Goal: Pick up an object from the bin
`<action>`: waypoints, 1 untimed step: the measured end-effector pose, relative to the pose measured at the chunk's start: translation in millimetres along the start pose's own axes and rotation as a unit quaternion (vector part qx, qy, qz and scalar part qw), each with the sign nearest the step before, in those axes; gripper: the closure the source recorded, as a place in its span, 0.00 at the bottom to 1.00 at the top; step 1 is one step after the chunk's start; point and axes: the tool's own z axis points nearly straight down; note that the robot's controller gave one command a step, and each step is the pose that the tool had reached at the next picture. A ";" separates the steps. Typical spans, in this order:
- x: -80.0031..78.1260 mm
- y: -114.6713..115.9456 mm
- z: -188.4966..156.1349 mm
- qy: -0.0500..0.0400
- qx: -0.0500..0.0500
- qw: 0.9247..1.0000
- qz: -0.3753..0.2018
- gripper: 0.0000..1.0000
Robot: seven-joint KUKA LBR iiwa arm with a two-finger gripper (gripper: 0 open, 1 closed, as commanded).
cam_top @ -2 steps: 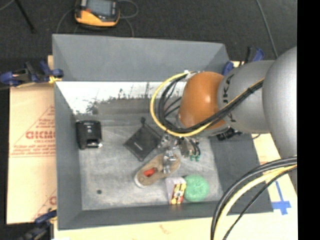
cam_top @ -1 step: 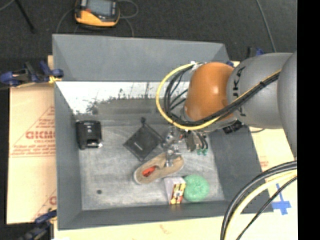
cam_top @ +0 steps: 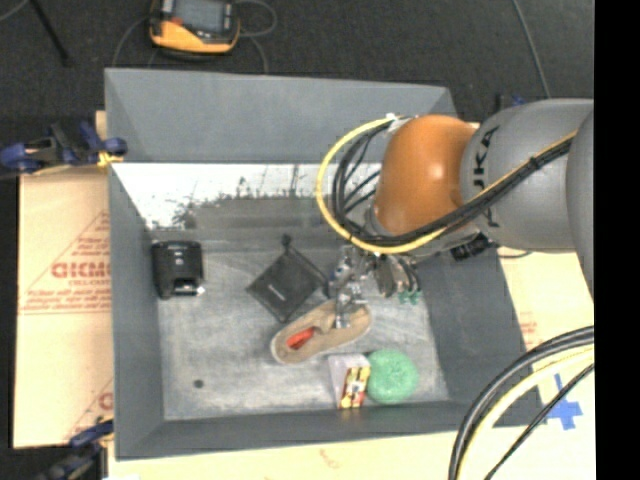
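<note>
Bin: a grey metal bin with sloping walls; a handful of loose things lie on its floor, most of them toward the right half.
Arm: comes in from the right, grey and bulky, with an orange cover at the wrist and yellow and black cables looped round it.
End effector: hangs down into the bin right of centre, its tip at the right end of a tan oblong thing.
End effector state: from where I stand I cannot tell whether it is open or closed, nor whether it grips anything.
Tan oblong thing: flat, rounded at both ends, lying aslant on the bin floor just below the centre, with a small red piece on its left half. It rests on the floor.
Black flat square: lies tilted like a diamond just up and left of the tan thing, near the end effector.
Green ball: sits at the front right of the bin, just below the tan thing's right end.
Small packet: pale with yellow and red on it, touching the green ball's left side.
Black boxy thing: stands well apart, by the left wall.
</note>
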 end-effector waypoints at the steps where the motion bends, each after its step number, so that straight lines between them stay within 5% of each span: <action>1: -73.8 53.5 7.2 -0.004 -0.001 0.999 -0.037 0.00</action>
